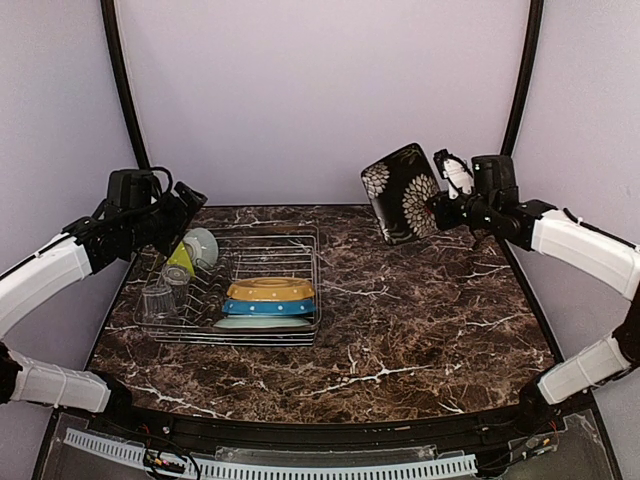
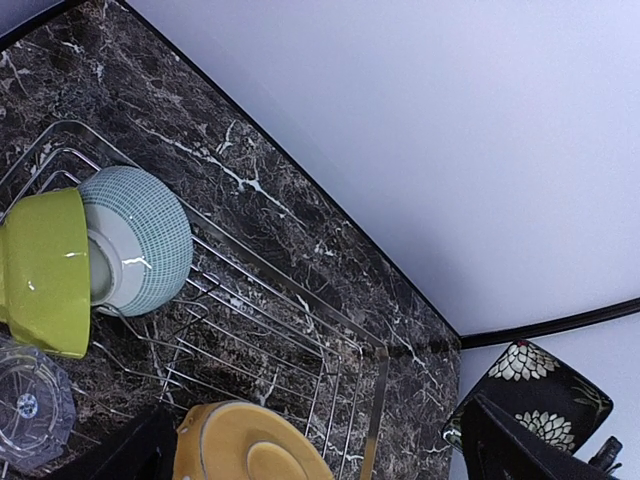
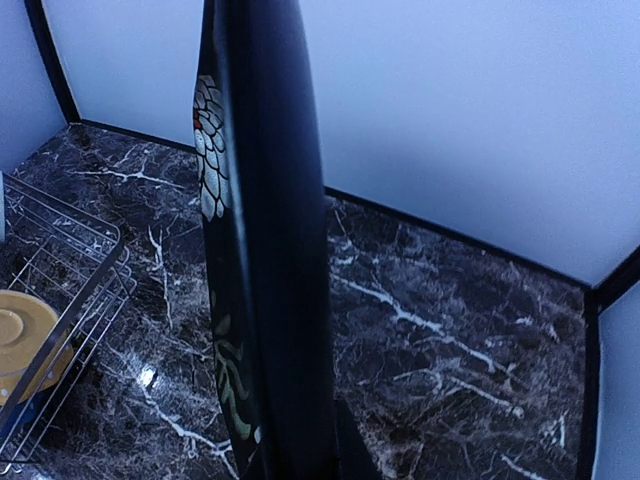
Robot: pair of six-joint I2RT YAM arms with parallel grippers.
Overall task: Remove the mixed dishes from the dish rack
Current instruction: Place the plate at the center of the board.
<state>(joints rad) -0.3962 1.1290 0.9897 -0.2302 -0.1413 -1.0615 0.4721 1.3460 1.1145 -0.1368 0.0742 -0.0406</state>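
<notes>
From above, my right gripper is clenched on one edge of the black square plate with white flowers, holding it tilted in the air over the far right of the dark marble bench, well clear of the silver wire dish rack. With only an edge pinched, the plate could pivot or slip; a fall from there onto stone would likely chip it. The back wall is close behind, so a careless swing could clip it. My left gripper hangs released above the rack's left end. In the rack lie the yellow dotted plate stacked on the blue dotted plate and the pale-green flower plate.

My left wrist view shows the yellow-green bowl nested against the pale-green gridded bowl, both on their sides, with a clear ribbed glass just beside them. Going down with wide jaws, I could nudge that glass or snag an upright tine.

My right wrist view sees the plate edge-on, filling the middle and hiding my fingers; the bench beneath looks bare, the rack's corner off to the left.
</notes>
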